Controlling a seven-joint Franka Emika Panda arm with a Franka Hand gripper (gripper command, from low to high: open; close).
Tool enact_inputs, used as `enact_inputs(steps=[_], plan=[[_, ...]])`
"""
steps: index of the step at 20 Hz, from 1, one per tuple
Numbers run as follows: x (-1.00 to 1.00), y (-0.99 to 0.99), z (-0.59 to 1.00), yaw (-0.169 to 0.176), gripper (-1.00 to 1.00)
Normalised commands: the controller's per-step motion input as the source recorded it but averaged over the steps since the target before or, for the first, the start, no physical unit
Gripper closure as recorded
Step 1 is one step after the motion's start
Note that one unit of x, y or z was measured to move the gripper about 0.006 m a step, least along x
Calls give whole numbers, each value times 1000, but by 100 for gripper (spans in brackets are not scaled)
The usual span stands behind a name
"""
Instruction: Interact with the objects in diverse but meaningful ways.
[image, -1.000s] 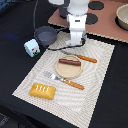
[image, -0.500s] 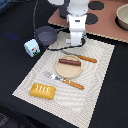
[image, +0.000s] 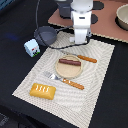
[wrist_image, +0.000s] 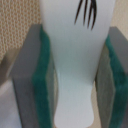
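In the wrist view a small white bottle (wrist_image: 75, 65) with a black mark stands upright between the green pads (wrist_image: 44, 90), and my gripper (wrist_image: 75, 100) is shut on it. The exterior view shows the gripper (image: 80, 40) low over the far edge of the striped placemat (image: 100, 85), just to the right of the dark grey saucepan (image: 46, 35); the bottle is hidden there. A brown sausage (image: 69, 62) lies on a round plate (image: 70, 72). The white-and-blue carton (image: 32, 48) stands off the mat at the left. The yellow bread loaf (image: 43, 91) lies at the mat's near corner.
An orange-handled knife (image: 86, 58) lies beside the plate's far side and an orange-handled fork (image: 67, 81) along its near side. A brown board (image: 107, 22) sits behind the mat, with a pale bowl (image: 122, 17) at the far right.
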Motion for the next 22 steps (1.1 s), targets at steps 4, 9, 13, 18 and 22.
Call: enact_inputs(steps=[4, 9, 13, 18, 22], plan=[[-316, -698, 798, 0, 100], [-374, -745, 538, 0, 100], [-499, -714, 241, 0, 100], [-601, -703, -26, 0, 100], [-688, -719, -307, 0, 100]])
